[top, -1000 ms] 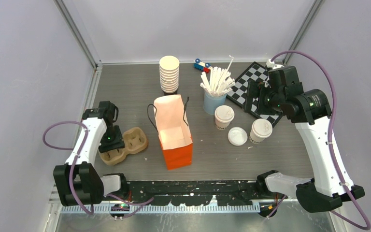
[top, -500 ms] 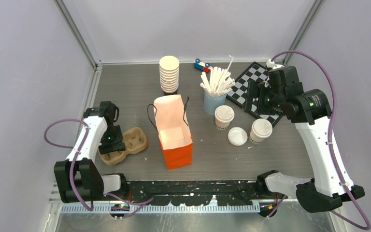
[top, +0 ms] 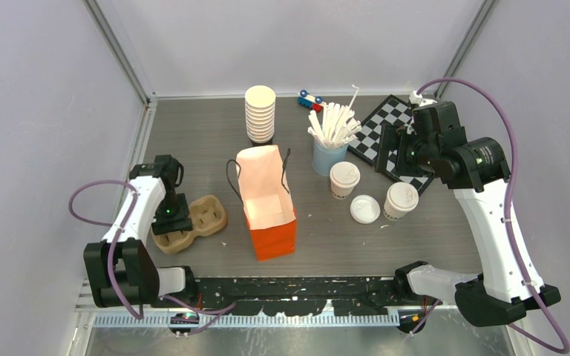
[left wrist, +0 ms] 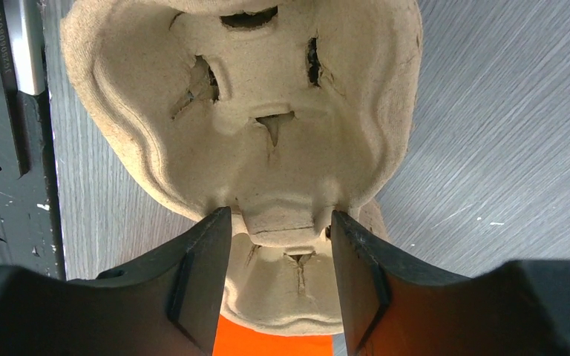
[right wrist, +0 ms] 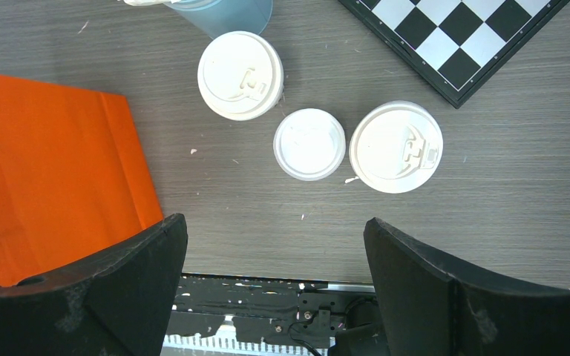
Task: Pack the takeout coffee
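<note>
Two takeout coffee cups with white sip lids [top: 344,178] [top: 401,199] stand right of centre, a loose white lid [top: 364,208] between them. The right wrist view shows them from above [right wrist: 240,75] [right wrist: 396,146]. My right gripper [right wrist: 274,221] hangs wide open high above them, holding nothing. An open orange paper bag [top: 267,200] stands mid-table. At the left, my left gripper [top: 172,222] [left wrist: 280,215] is down over a brown pulp cup carrier [left wrist: 245,111]. Its half-open fingers straddle the carrier's middle ridge, with a small gap on one side.
At the back stand a tall stack of lidless cups [top: 260,113], a light-blue cup of white sticks [top: 329,144], a small toy car [top: 310,100] and a chessboard [top: 386,122]. A black rail [top: 297,289] runs along the near edge.
The left gripper has opened slightly over the carrier, which stays where it was. The right arm, cups and bag have not moved.
</note>
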`<state>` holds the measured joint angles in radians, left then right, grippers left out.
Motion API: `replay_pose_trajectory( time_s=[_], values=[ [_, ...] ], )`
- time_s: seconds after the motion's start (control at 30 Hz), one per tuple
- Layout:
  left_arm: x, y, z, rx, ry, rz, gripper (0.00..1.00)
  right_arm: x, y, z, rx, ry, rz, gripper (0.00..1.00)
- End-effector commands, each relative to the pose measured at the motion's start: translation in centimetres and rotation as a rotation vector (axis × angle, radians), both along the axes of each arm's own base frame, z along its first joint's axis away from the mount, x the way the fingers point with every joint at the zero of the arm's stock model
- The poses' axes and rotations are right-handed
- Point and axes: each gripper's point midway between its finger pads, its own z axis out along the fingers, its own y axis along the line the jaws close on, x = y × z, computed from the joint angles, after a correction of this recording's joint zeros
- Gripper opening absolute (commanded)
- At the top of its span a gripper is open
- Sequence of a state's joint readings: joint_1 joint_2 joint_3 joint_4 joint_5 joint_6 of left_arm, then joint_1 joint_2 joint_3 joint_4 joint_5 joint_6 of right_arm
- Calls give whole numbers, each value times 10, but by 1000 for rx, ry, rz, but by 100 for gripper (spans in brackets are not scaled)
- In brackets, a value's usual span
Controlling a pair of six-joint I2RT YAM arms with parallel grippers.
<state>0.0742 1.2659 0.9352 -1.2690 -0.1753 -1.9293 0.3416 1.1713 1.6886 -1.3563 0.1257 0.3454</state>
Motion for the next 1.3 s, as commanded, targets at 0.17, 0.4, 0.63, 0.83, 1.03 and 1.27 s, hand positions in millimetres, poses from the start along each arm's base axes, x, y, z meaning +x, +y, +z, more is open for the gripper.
replay_pose_trajectory(
  time_s=[0.17,0.4,0.63,0.83,1.03,1.27],
  values=[
    [2,10,7,46,17,9,50,1,-1,11,2,-54,6,93],
    [5,16,26,81,3,7,41,2,0,10,1,-49,7,93],
    [8,17,42,86,-17,0,37,2,1,10,4,-49,10,92],
    [7,12,40,60,-10,-16,50,1,1,9,6,-48,11,93],
    [1,10,26,48,11,-13,50,1,1,8,4,-44,14,93],
    [-1,7,11,32,22,-1,51,2,1,8,-2,-43,15,93]
  ],
)
